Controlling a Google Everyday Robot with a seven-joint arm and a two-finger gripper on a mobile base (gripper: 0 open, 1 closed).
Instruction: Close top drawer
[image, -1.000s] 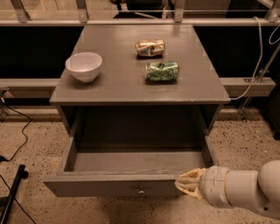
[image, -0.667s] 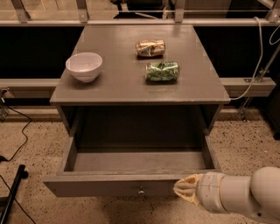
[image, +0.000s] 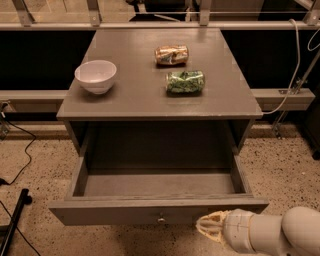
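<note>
The top drawer (image: 150, 212) is pulled far out of the grey-brown cabinet, and its inside looks empty. Its plain front panel carries a small centre knob (image: 161, 219). My gripper (image: 209, 228) sits low at the right, right at the drawer's front panel, a little right of the knob. The white arm (image: 270, 234) comes in from the bottom right corner. The lower drawers are hidden behind the open drawer.
On the cabinet top (image: 125, 100) are a white bowl (image: 95, 76) at the left, a brown can and a green can. A dark stand (image: 15, 220) and cables lie on the speckled floor at the left.
My gripper has moved down. The drawer has not visibly moved.
</note>
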